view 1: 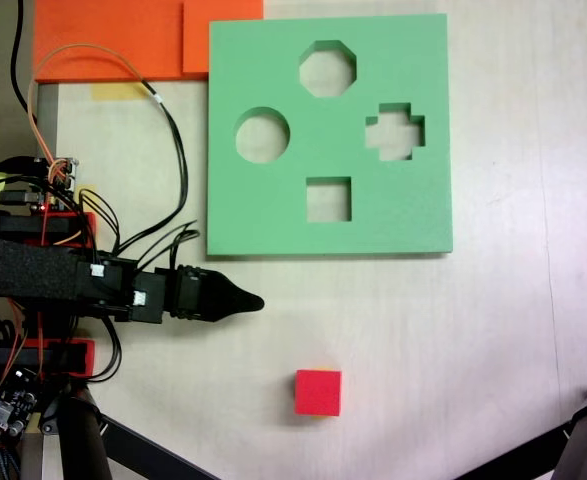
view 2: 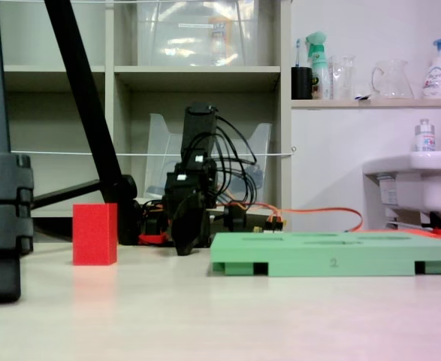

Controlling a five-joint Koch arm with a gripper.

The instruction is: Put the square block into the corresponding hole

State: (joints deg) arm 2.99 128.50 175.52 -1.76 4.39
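**Red cube alone on bare table, green shape board beyond, arm folded low at the side**

Seen from table level, a black tripod leg stands nearest, at the left edge, cut off by the frame. Behind it the square block, a bright red foam cube, sits upright on the pale table with open surface all around it. From above, the cube lies toward the bottom centre, well apart from everything else.

Further back rests the green foam board, flat on the table, with small notches along its front edge. From above, the board shows four cutouts: an octagon, a circle, a cross and, nearest the cube, the square hole. All four are empty, with table showing through them. A wide strip of bare table separates cube and board.

The gripper reaches in from the left in the top-down view, its dark pointed tip lying between board and cube, touching neither. Its jaws overlap into one tip, so I cannot tell whether it is open or closed. From table level the gripper hangs low, partly lost among black cables.

Orange foam sheets lie beyond the board's far corner, cut off by the top edge. Shelves and a sink stand in the background.
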